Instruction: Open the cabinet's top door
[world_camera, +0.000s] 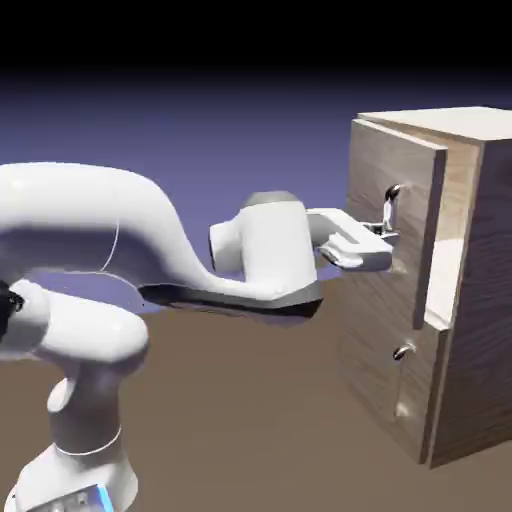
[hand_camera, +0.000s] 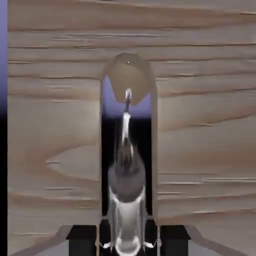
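Your gripper's open fingers stand either side of the silver bar handle (hand_camera: 126, 165) on the wood-grain top door (world_camera: 385, 210), slightly ajar.

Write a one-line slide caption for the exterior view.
White arm's gripper at the silver handle of the cabinet's top door, which stands slightly ajar.

The table (world_camera: 250, 400) is a plain brown surface, running under the arm and out past the gripper (world_camera: 385, 232). Two things stand directly on it. The cabinet (world_camera: 470, 300) rests on it beyond the gripper, its foot well below gripper height. The robot's white base (world_camera: 75, 470) stands on it far behind and below the gripper, at the near corner. Between base and cabinet, beneath the gripper, the table lies in soft shadow.
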